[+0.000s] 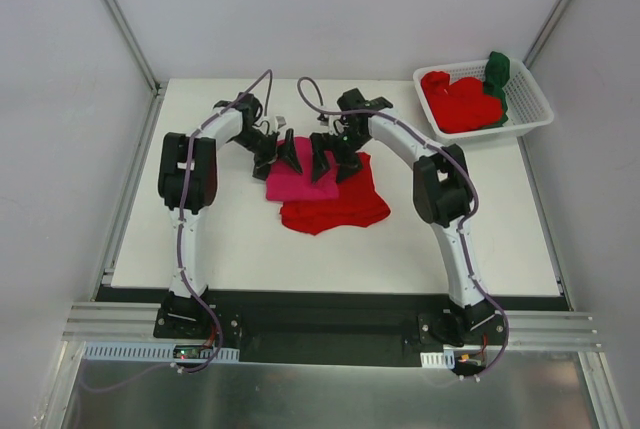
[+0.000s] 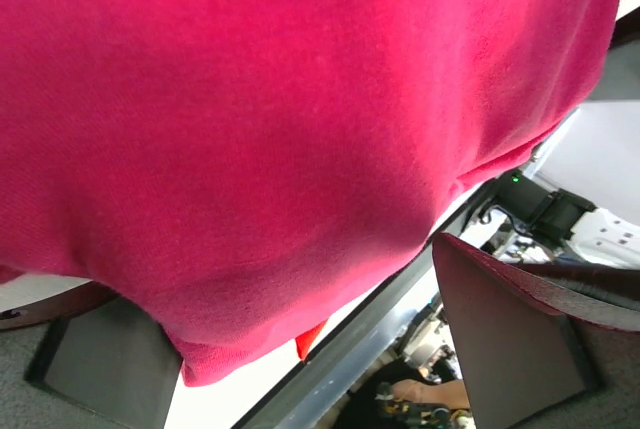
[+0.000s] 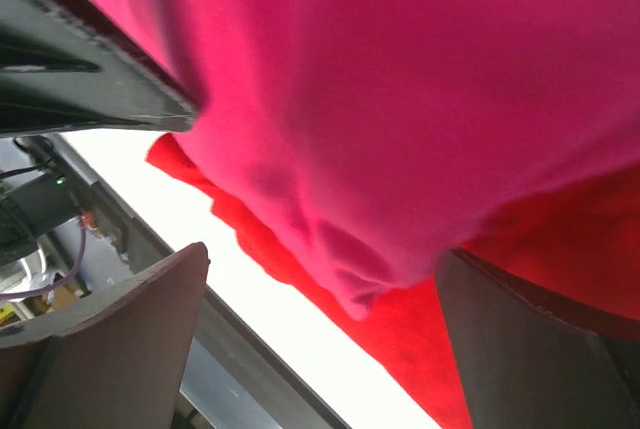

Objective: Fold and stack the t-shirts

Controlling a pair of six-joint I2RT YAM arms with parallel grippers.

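A folded magenta-pink t-shirt (image 1: 298,183) lies mid-table, partly on top of a spread bright red t-shirt (image 1: 338,206). My left gripper (image 1: 278,157) is open over the pink shirt's far left edge. My right gripper (image 1: 332,164) is open over its far right edge. In the left wrist view the pink shirt (image 2: 300,119) fills most of the frame above the gap of my left gripper (image 2: 310,349), with its jaws spread wide. In the right wrist view the pink shirt (image 3: 400,99) lies over the red shirt (image 3: 420,349), and my right gripper (image 3: 320,339) has its jaws wide apart.
A white slotted basket (image 1: 530,99) stands at the table's far right corner. It holds bright red t-shirts (image 1: 460,101) and a dark green t-shirt (image 1: 497,74). The white table (image 1: 220,239) is bounded by grey walls and a metal rail at the near edge.
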